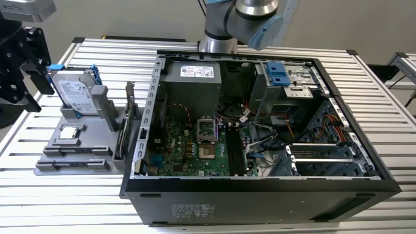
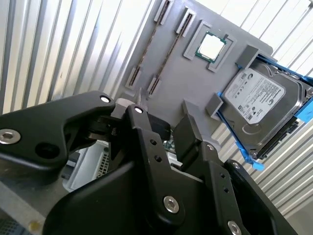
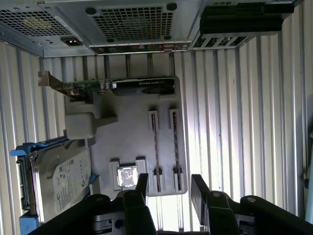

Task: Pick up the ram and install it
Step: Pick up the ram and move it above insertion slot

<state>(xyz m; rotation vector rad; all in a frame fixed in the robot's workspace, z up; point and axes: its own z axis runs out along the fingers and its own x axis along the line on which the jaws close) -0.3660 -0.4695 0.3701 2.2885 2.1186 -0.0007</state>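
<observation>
Some room between gripper (image 3: pixel 170 188) and ram (image 3: pixel 176 147)

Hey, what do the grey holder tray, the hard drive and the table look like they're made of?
Grey holder tray: likely matte plastic, dull uniform grey. Hard drive: metal casing with a silvery sheen under a white, paper-like label. Table: probably aluminium, ribbed slats with bright reflections.

Arm (image 1: pixel 217 22): silver-grey tube segments, round joint, pale blue cap (image 1: pixel 273 27) on joint end.
Gripper (image 3: pixel 170 185): matte black, blocky link bars with rounded edges.
Fingers (image 3: pixel 201 193): two flat black plates, squared tips.
Silver screws (image 2: pixel 169 203) set in links.
Rows of small round holes along bars, second wrist view.
</observation>
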